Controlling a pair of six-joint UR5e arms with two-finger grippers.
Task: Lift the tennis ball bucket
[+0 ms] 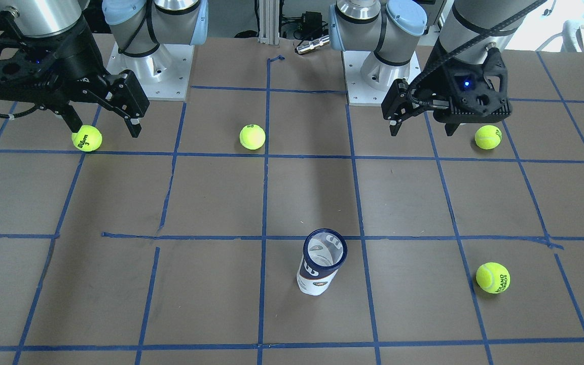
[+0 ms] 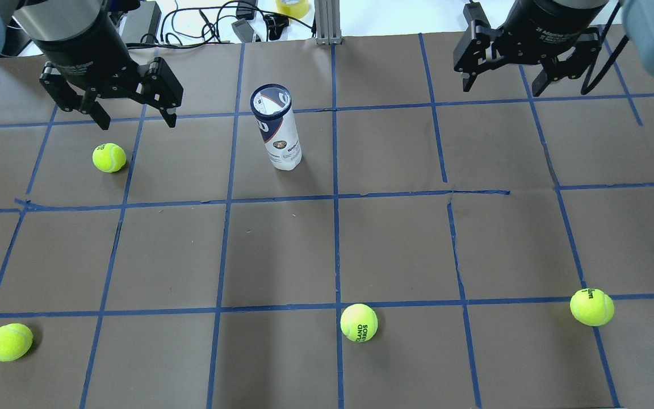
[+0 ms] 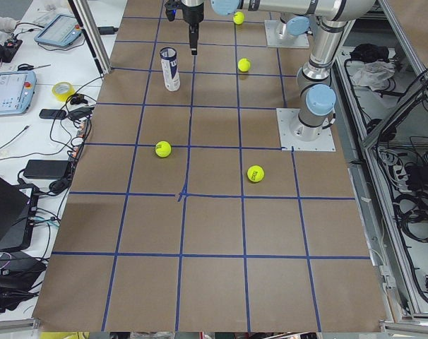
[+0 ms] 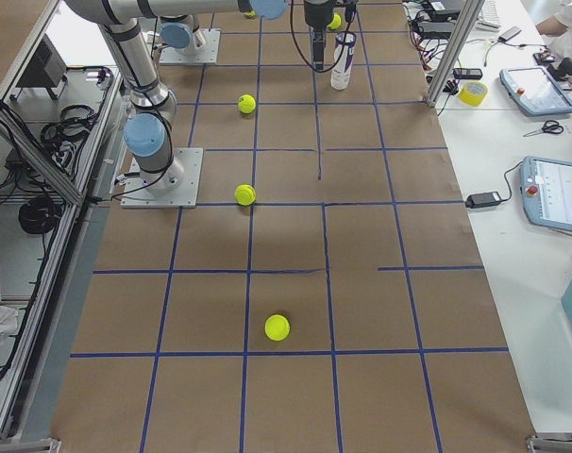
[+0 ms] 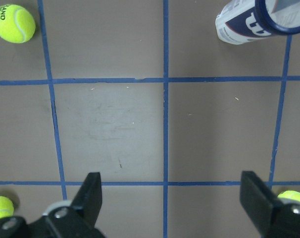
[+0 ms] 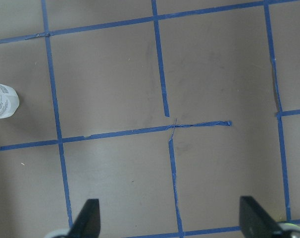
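Observation:
The tennis ball bucket [image 2: 277, 128] stands upright on the brown table, a clear can with a white and navy label and a dark blue rim. It shows near the front edge in the front-facing view [image 1: 321, 263], at the top right of the left wrist view [image 5: 256, 22], and at the left edge of the right wrist view [image 6: 2, 101]. My left gripper [image 2: 137, 120] hangs open and empty above the table, left of the bucket; it also shows in the front-facing view [image 1: 422, 133]. My right gripper [image 2: 501, 88] is open and empty, far to the bucket's right, and also shows in the front-facing view [image 1: 105, 131].
Several yellow-green tennis balls lie apart on the table: one below my left gripper [image 2: 109, 157], one at the near left [image 2: 9, 342], one near the middle [image 2: 359, 322], one at the near right [image 2: 591, 307]. Blue tape lines grid the table. Cables lie beyond the far edge.

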